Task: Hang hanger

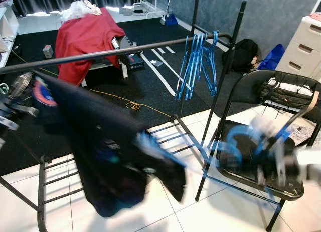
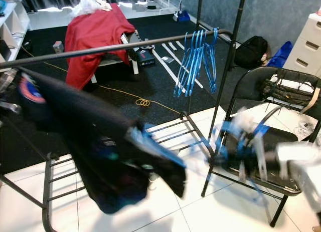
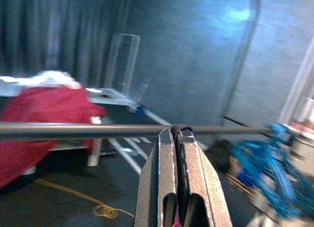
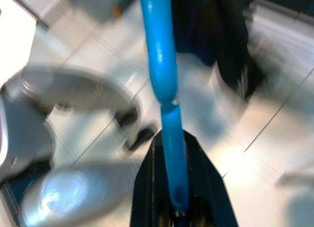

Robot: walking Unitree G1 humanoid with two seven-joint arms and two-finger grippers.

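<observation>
- The right gripper (image 4: 174,188) reaches in from the right, low over the seat of the black folding chair (image 1: 251,91) — the arm is heavily motion-blurred in both eye views.
- Its two black fingers are closed tight on a blue hanger (image 4: 164,89); in the right wrist view the blue bar runs straight out from between them.
- The left gripper (image 3: 179,138) is raised at the robot's far left, just beneath the rack's long dark rail (image 1: 125,50).
- Its fingers are pressed together on a thin dark edge; it looks like the dark garment (image 1: 100,142), though I cannot tell for certain.
- That one garment hangs from the left arm's side and sags down toward the white tile floor (image 1: 150,217), a blurred blue hanger part poking out of its lower edge.
- One clothes rack, with a bunch of blue hangers (image 1: 198,61) hanging on the right end of the rail — roughly half a dozen, too overlapped to count exactly.
- One chair, with a dark bundle on its backrest.
- Beyond the rack, one red cloth (image 1: 85,36) drapes over a table on the black carpet.
</observation>
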